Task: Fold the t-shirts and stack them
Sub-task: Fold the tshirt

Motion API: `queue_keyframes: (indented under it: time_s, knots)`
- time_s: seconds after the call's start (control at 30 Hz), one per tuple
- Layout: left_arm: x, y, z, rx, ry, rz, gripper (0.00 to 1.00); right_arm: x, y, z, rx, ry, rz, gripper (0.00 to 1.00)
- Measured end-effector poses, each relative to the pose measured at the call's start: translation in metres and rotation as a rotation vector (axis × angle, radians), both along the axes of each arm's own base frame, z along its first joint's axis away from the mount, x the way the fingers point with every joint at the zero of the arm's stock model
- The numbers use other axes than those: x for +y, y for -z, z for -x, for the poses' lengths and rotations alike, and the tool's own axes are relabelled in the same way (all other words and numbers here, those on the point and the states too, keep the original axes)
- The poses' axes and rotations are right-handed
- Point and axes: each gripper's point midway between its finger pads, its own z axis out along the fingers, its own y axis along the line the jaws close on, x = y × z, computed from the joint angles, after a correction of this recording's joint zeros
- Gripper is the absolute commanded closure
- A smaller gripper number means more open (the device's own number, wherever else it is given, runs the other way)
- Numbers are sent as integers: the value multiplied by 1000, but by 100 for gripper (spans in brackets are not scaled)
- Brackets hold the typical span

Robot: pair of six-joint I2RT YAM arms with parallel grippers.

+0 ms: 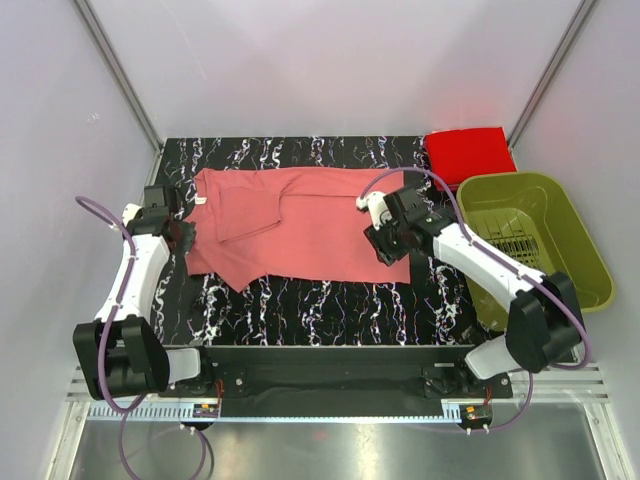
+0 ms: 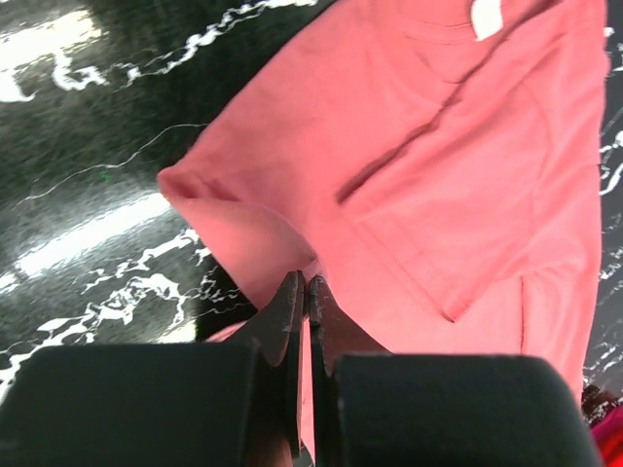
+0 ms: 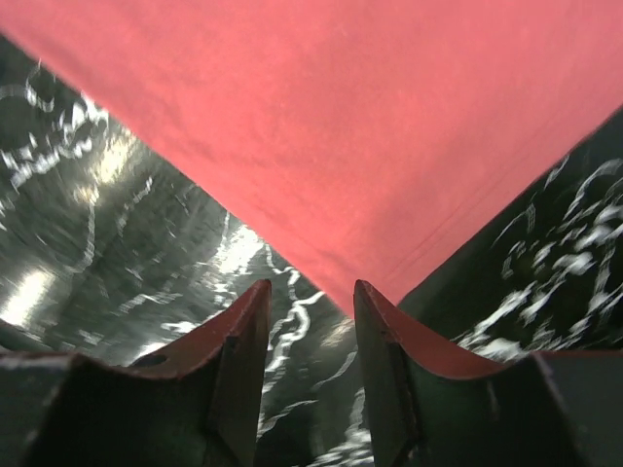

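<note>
The salmon-pink t-shirt (image 1: 310,225) lies spread across the black marbled table (image 1: 330,310), with one part folded over near its middle. My left gripper (image 1: 183,238) is at the shirt's left edge. In the left wrist view the gripper (image 2: 305,284) is shut on a fold of the pink cloth (image 2: 438,175). My right gripper (image 1: 392,252) is over the shirt's near right corner. In the right wrist view it (image 3: 311,297) is open and empty, with the corner of the cloth (image 3: 331,126) just ahead of the tips. The brighter red t-shirt (image 1: 468,152) lies folded at the back right.
An olive-green plastic basket (image 1: 530,240) stands off the table's right side, next to my right arm. White walls close in the back and sides. A white label (image 2: 484,17) shows at the shirt's collar.
</note>
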Motion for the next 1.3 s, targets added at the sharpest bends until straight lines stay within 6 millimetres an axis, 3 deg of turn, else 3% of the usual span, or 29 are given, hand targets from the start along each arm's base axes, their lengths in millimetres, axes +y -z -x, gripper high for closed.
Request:
queue_keyframes:
  time_s: [0.13, 0.4, 0.53, 0.9, 1.1, 1.3]
  knots:
    - [-1, -3, -8, -17, 17, 3, 100, -3, 6, 3, -82, -266, 63, 56]
    - [-8, 17, -19, 24, 55, 43, 100, -24, 76, 48, 12, -570, 153, 55]
    - [-12, 22, -22, 40, 71, 59, 100, -34, 94, 56, 10, -617, 184, 55]
    - [-11, 16, -28, 14, 83, 52, 100, -40, 91, 23, -130, -645, 292, 59]
    - [-11, 15, -30, 8, 86, 50, 100, -52, 89, 21, -127, -629, 352, 58]
    - [-14, 18, -31, 18, 96, 53, 100, -56, 73, 18, -175, -608, 370, 56]
